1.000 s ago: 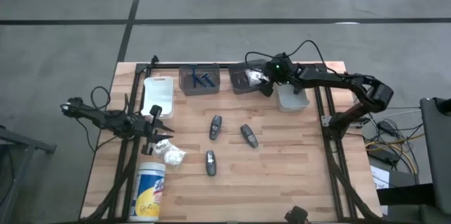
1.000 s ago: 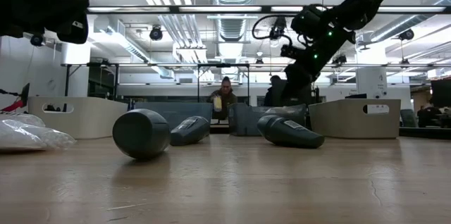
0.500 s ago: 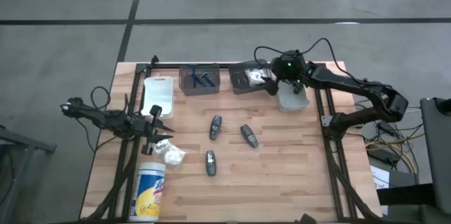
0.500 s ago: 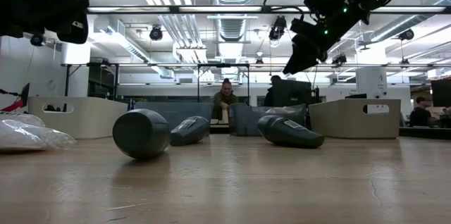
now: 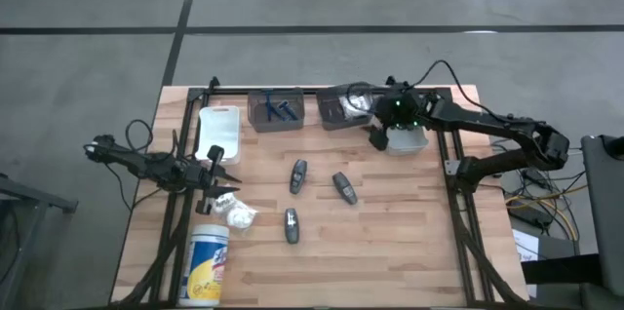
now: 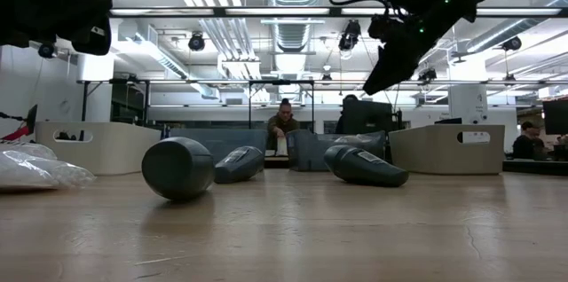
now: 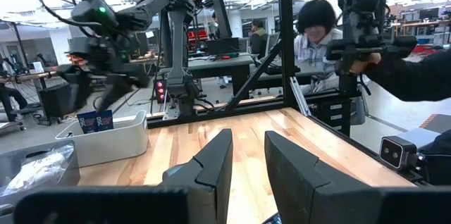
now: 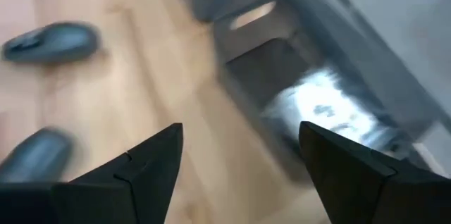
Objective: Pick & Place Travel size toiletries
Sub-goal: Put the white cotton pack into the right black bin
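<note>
- While my right gripper [image 5: 379, 140] hung above the table's far right part, just by the pale bin [image 5: 406, 138] and the grey bin holding white packets [image 5: 343, 108], my fingers [image 8: 151, 164] were spread wide with nothing between them.
- Out past those fingertips in my wrist view lay two of the dark grey tubes [image 8: 49, 42] on bare wood, and beyond them the bin with the crinkled white packets.
- From above, three tubes sat loose mid-table: one [image 5: 298, 175] toward the left, one [image 5: 343, 186] nearest me, and a third [image 5: 291, 225] nearer the front edge.
- The nearest tube lay forward and to the left of my gripper, toward the table's middle, well apart from it, with its long axis slanted across the planks.
- I judged that a grab there called for my jaws to straddle the tube's short width, so the wrist needed turning to match that slant.
- My left gripper [image 5: 220, 191] waited raised at the left edge, fingers [image 7: 211, 171] slightly apart and empty, beside a white packet [image 5: 237, 214] and the tall canister [image 5: 207, 266].
- That made the left arm nearer the loose packet and my right arm nearer the slanted tube.
- The blue sticks [image 5: 281, 109] already lay in the grey bin at the back.
</note>
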Robot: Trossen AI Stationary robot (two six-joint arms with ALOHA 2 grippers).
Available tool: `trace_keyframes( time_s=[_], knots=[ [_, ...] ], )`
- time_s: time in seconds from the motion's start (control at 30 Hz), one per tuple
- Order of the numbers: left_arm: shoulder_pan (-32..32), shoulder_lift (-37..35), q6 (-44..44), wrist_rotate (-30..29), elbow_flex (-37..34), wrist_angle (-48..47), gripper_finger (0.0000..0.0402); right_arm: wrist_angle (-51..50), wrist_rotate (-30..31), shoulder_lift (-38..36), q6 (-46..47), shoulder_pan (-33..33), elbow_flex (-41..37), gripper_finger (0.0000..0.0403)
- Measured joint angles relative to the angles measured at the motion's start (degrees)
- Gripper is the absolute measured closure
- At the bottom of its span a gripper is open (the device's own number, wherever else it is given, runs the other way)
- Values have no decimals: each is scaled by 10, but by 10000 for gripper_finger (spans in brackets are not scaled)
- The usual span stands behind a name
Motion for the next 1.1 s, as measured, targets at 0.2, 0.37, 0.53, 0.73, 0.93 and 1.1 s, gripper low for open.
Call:
trace_keyframes(
  time_s=[0.2, 0.37, 0.53, 0.73, 0.93, 1.1],
  knots=[
    [0, 0, 0, 0, 0, 0, 312, 72, -6, -40, 59, 37, -89, 148],
    [0, 0, 0, 0, 0, 0, 312, 172, -7, -91, 108, 80, -181, 164],
    [0, 0, 0, 0, 0, 0, 312, 239, -7, -144, 141, 123, -248, 175],
    [0, 0, 0, 0, 0, 0, 312, 320, -6, -197, 163, 171, -304, 184],
    [0, 0, 0, 0, 0, 0, 312, 378, -6, -224, 163, 212, -340, 175],
    [0, 0, 0, 0, 0, 0, 312, 382, -6, -233, 161, 242, -358, 159]
  ],
)
